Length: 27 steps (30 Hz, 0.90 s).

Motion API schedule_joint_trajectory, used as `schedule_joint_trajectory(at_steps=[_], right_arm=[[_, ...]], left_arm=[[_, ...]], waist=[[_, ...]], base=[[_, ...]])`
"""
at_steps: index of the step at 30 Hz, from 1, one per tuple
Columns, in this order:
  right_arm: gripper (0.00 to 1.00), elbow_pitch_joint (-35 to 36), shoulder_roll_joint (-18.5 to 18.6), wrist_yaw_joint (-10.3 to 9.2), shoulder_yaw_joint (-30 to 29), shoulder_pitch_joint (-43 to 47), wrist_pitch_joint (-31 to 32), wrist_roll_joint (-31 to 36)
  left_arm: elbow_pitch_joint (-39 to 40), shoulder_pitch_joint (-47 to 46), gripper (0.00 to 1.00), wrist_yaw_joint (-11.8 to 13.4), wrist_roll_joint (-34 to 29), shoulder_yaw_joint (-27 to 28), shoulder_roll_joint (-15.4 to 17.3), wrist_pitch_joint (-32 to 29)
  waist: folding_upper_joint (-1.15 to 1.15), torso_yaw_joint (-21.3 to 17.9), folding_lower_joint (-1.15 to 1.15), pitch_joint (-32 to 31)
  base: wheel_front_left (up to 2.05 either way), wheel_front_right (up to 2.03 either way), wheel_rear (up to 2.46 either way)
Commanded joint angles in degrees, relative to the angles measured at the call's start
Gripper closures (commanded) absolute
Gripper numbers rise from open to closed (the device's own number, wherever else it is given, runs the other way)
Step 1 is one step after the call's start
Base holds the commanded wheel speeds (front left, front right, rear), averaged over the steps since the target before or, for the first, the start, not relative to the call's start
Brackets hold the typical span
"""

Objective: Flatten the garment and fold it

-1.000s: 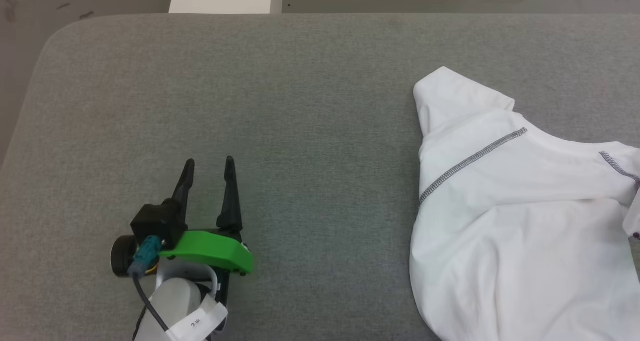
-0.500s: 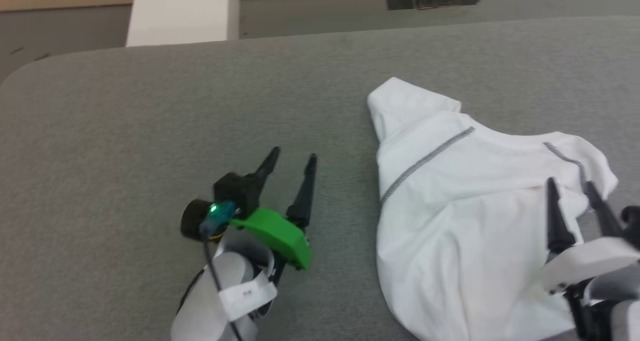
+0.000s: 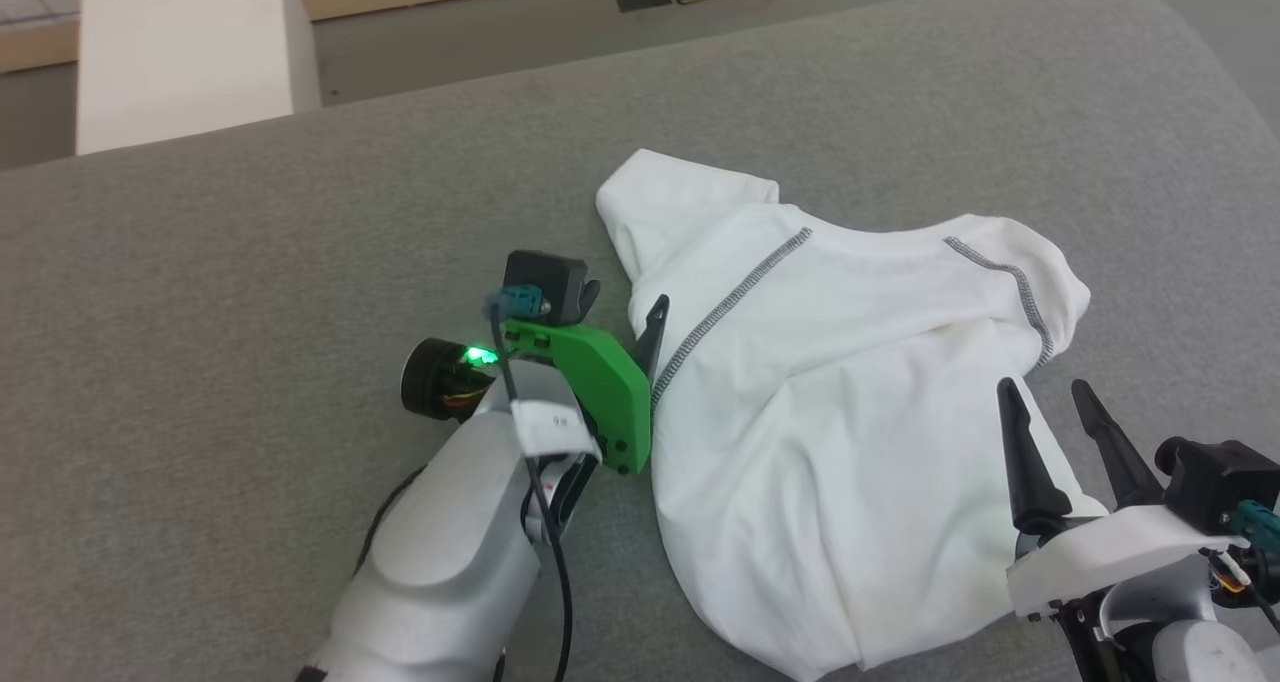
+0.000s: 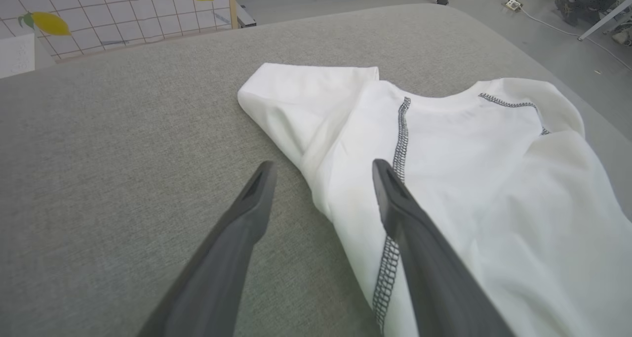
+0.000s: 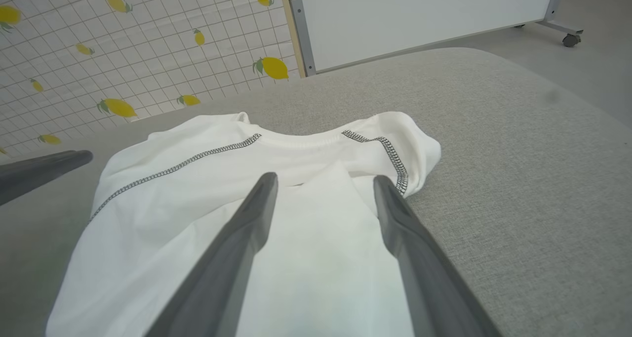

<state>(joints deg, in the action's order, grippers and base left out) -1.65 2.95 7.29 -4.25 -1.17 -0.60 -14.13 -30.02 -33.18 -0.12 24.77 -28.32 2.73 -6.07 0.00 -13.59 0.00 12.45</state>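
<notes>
The left gripper [image 3: 622,312] and right gripper [image 3: 1042,390] stood released (nothing held) at the left and lower-right edges of the crumpled garment [image 3: 850,412]; pinching single layers, then pulling apart, seemed best.

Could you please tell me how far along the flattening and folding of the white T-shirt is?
Done: nothing visible; the garment lies rumpled on the grey pad, one sleeve spread out, the body bunched over itself. In hand: both grippers are open and empty, the left gripper straddling the shirt's left edge by a seam, the right gripper above its right side. Left: flattening, then all folds.
</notes>
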Motion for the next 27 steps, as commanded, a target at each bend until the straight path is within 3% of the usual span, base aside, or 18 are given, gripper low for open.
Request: schedule_joint_trajectory(at_steps=[1,6,7,8,9,10,14,19,23,27], right_arm=[[0.00,-0.16,-0.06,0.20,0.35,-0.74,-0.60,-0.38],[0.00,-0.58,-0.06,0.20,1.36,-1.36,-1.20,-0.81],[0.00,-0.84,-0.07,0.20,1.78,-1.66,-1.45,-0.95],[0.00,-0.91,-0.07,0.20,1.82,-1.70,-1.56,-0.99],[0.00,-0.96,-0.07,0.20,1.82,-1.69,-1.66,-1.00],[0.00,-1.01,-0.07,0.20,1.73,-1.63,-1.75,-1.01],[0.00,-1.09,-0.07,0.20,1.15,-1.35,-1.71,-0.88],[0.00,-0.60,-0.07,0.20,0.81,-1.19,-1.29,-0.68],[0.00,0.03,-0.07,0.20,0.83,-1.10,-0.72,-0.38],[0.00,0.67,-0.07,0.20,0.51,-0.64,-0.20,-0.13]], left_arm=[[-1.02,-1.74,0.00,0.83,1.01,-0.26,0.15,-1.17],[-4.80,-4.57,0.00,4.38,2.51,-0.86,0.15,-6.85],[-6.93,-5.36,0.00,6.02,2.50,-1.21,0.21,-10.92],[-7.21,-5.47,0.23,6.05,2.75,-1.34,0.21,-12.17],[-7.12,-5.49,0.71,5.96,2.99,-1.43,0.21,-12.77],[-6.90,-5.41,1.00,5.71,3.17,-1.68,0.21,-13.38],[-5.33,-4.34,1.00,4.28,4.26,-2.43,0.20,-14.45],[-2.49,-2.48,1.00,3.70,5.67,-2.00,0.19,-11.27],[0.33,-0.73,1.00,4.95,6.09,-0.40,0.63,-6.89],[4.81,2.96,1.00,7.63,6.32,2.50,3.21,-3.06]], waist=[[0.00,-1.56,0.00,1.36],[0.00,-2.49,0.00,2.28],[0.00,-2.75,0.00,2.38],[0.00,-2.76,0.00,2.36],[0.00,-2.72,0.00,2.30],[0.00,-2.60,0.00,2.17],[0.00,-1.44,0.00,1.54],[0.00,0.56,0.00,0.44],[0.00,2.02,0.00,-0.83],[0.00,3.08,0.00,-2.16]], base=[[0.00,0.00,0.00],[0.00,0.00,0.00],[0.00,0.00,0.00],[0.00,0.00,0.00],[0.00,0.00,0.00],[0.00,0.00,0.00],[0.00,0.00,0.00],[0.00,0.00,0.00],[0.00,0.00,0.00],[0.00,0.00,0.00]])
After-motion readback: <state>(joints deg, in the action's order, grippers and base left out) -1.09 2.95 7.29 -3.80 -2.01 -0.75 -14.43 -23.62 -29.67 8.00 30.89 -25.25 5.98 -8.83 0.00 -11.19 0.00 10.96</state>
